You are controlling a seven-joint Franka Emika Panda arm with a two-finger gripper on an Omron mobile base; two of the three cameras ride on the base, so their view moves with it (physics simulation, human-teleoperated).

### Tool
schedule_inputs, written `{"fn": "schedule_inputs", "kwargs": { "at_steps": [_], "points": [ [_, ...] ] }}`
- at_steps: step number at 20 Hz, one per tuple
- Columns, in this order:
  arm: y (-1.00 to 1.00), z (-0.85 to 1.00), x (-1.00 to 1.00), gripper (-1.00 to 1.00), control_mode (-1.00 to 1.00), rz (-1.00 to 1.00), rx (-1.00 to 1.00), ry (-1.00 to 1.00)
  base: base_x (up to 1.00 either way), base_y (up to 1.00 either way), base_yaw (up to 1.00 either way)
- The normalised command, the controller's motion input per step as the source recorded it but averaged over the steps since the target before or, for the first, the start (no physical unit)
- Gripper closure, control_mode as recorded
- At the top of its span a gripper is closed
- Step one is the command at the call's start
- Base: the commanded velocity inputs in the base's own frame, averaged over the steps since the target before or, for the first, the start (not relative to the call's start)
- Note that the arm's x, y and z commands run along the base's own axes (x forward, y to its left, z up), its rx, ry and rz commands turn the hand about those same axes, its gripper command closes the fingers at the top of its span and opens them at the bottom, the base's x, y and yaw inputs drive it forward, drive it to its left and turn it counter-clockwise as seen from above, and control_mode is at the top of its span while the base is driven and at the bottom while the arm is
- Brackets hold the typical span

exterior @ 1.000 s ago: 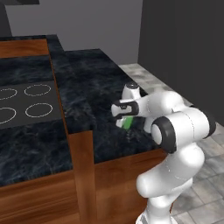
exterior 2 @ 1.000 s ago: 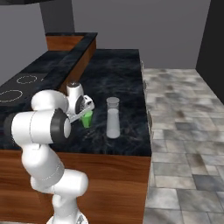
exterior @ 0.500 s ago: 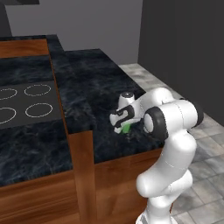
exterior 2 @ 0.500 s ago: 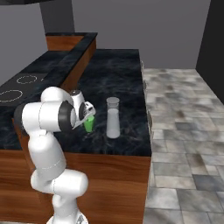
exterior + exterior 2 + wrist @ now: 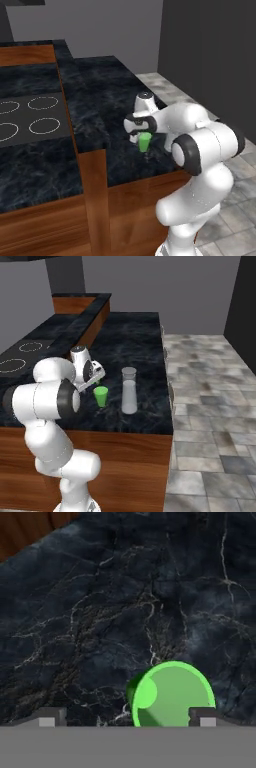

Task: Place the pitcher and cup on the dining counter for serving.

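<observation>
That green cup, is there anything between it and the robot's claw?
No. The cup stands upright on the dining counter, right under the gripper, whose jaws stand open. The grey pitcher stands beside the cup, off to the side, not between them.

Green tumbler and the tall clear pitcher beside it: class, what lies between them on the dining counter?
Nothing: between the green tumbler and the clear pitcher the right base view shows bare black marbled stone of the dining counter.

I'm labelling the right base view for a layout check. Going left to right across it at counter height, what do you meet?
Cooktop rings → gripper → cup → pitcher → tiled floor.
</observation>
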Motion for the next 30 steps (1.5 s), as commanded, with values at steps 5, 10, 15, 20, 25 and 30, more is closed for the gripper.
{"fn": "schedule_inputs", "kwargs": {
  "at_steps": [5,10,15,20,25,30],
  "points": [
    [-0.07,0.73,-0.95,-1.00,-1.00,-0.03,0.01,-0.18,0.00,0.00,0.00],
    [-0.43,-0.12,-1.00,-1.00,-1.00,-0.09,0.17,-0.31,0.00,0.00,0.00],
    [-0.33,-0.35,-1.00,-1.00,-1.00,-0.08,0.08,-0.32,0.00,0.00,0.00],
    [-0.29,0.08,-1.00,-1.00,-1.00,-0.14,0.06,-0.23,0.00,0.00,0.00],
    [-0.16,0.13,-0.50,-1.00,-1.00,-0.04,0.05,-0.36,0.00,0.00,0.00],
    [0.00,0.00,0.00,-1.00,-1.00,0.00,0.00,0.01,0.00,0.00,0.00]
  ]
}}
